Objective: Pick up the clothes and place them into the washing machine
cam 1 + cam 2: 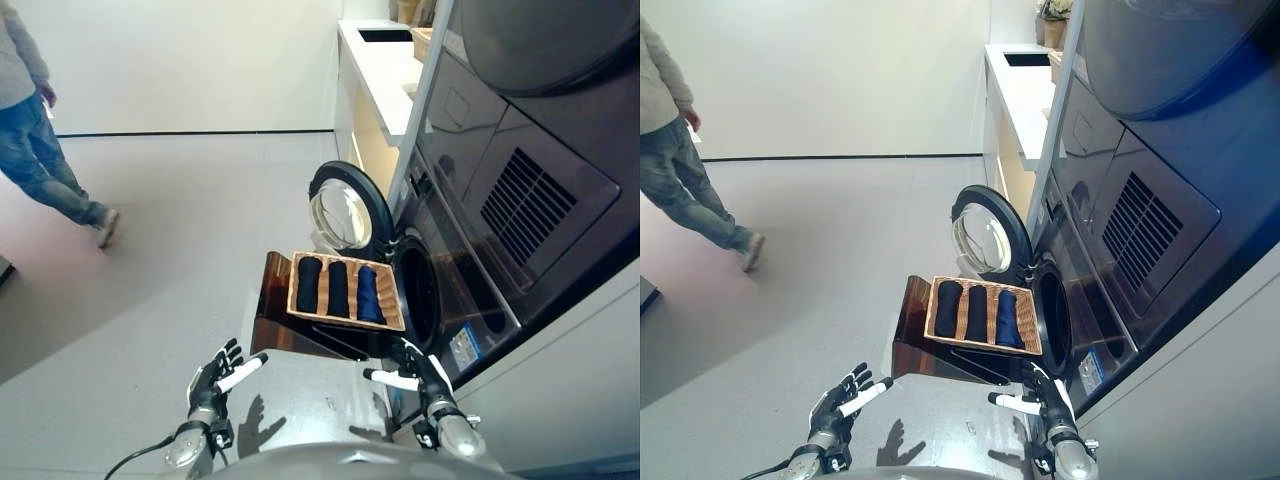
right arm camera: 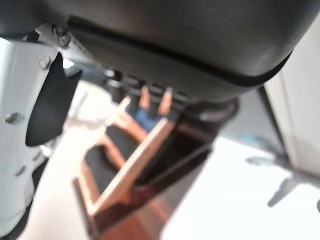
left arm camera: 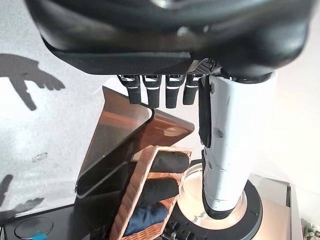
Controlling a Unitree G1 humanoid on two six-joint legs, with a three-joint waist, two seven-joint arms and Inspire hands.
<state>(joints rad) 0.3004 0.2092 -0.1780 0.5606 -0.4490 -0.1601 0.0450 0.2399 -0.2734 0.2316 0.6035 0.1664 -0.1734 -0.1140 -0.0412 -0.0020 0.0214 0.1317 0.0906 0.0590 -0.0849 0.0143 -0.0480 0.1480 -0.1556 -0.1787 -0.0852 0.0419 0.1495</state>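
A shallow wicker basket (image 1: pixel 386 291) rests on a low dark brown box (image 1: pixel 272 312) beside the washing machine (image 1: pixel 470 260). In it lie rolled clothes side by side: two black rolls (image 1: pixel 308 284) and a dark blue roll (image 1: pixel 368 294). The machine's round door (image 1: pixel 347 213) stands open. My left hand (image 1: pixel 218 380) is open, low and short of the box. My right hand (image 1: pixel 418 372) is open, just below the basket's near right corner, apart from it. The left wrist view shows the basket (image 3: pixel 134 196) and rolls (image 3: pixel 167 163) past the fingers (image 3: pixel 152 94).
A person (image 1: pixel 35 130) in jeans walks at the far left on the grey floor. A white counter (image 1: pixel 385 75) stands behind the machine. A second dark appliance (image 1: pixel 540 40) is stacked above the washing machine.
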